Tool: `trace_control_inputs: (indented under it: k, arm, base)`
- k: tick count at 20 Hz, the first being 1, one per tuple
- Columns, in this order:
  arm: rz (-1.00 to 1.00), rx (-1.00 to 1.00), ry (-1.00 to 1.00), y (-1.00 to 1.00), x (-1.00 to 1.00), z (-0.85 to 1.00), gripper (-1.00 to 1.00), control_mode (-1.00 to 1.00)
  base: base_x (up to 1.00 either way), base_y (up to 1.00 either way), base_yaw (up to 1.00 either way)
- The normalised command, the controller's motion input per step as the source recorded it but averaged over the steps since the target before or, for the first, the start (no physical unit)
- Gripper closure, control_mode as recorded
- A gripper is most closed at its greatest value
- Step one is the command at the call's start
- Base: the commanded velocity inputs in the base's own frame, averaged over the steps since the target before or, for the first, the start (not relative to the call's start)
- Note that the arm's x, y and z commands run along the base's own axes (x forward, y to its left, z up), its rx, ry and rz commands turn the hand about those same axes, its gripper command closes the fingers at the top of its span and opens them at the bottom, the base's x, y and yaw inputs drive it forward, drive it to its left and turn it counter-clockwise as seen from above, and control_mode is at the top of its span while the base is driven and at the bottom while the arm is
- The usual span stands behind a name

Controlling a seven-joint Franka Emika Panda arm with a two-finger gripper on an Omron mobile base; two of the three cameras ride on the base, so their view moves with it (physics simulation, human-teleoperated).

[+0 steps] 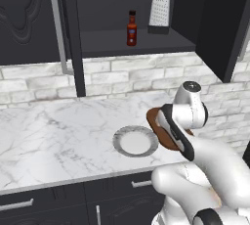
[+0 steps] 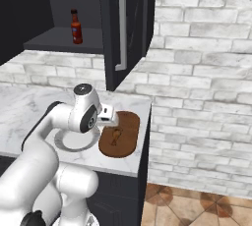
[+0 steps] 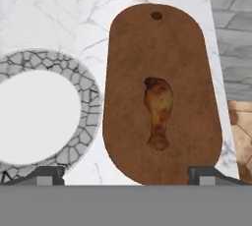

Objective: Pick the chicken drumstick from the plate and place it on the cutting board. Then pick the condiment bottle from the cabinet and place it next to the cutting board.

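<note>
The orange-brown chicken drumstick (image 3: pixel 158 109) lies in the middle of the oval brown cutting board (image 3: pixel 162 48), thick end away from me. My gripper (image 3: pixel 127 175) hovers above the board's near end, open, with nothing between its fingertips (image 3: pixel 47 175). To the board's left stands the round plate (image 3: pixel 91 107), its white centre bare. In the right base view the drumstick (image 2: pixel 116 135) rests on the board (image 2: pixel 125 144) under my hand (image 2: pixel 108 117). The condiment bottle (image 1: pixel 131 28) stands upright on the shelf of the open dark cabinet (image 1: pixel 146 43).
A metal box grater (image 1: pixel 159 9) stands on the shelf right of the bottle. An open cabinet door with a silver bar handle (image 2: pixel 119 31) juts out above the board. The counter ends just right of the board, by a brick wall (image 2: pixel 197 72).
</note>
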Motion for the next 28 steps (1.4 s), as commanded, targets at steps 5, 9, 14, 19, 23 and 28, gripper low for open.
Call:
trace_control_inputs:
  k: [5, 9, 14, 19, 23, 28]
  arm:
    - [0.15, 0.00, 0.00, 0.45, -0.18, 0.12, -1.00, -1.00]
    - [0.18, 0.00, 0.00, 0.46, -0.11, 0.10, -1.00, -1.00]
    - [0.21, 0.00, 0.00, 0.44, -0.06, 0.08, -1.00, -1.00]
    - [0.26, 0.00, 0.00, 0.46, 0.00, 0.01, -1.00, -1.00]
    - [0.27, 0.00, 0.00, 0.50, 0.00, 0.00, -1.00, -1.00]
    - [0.25, 0.00, 0.00, 0.48, 0.00, 0.00, -1.00, -1.00]
  base:
    - [0.00, 0.00, 0.00]
    - [0.00, 0.00, 0.00]
    - [0.00, 0.00, 0.00]
    - [0.00, 0.00, 0.00]
    - [0.00, 0.00, 0.00]
    - [0.00, 0.00, 0.00]
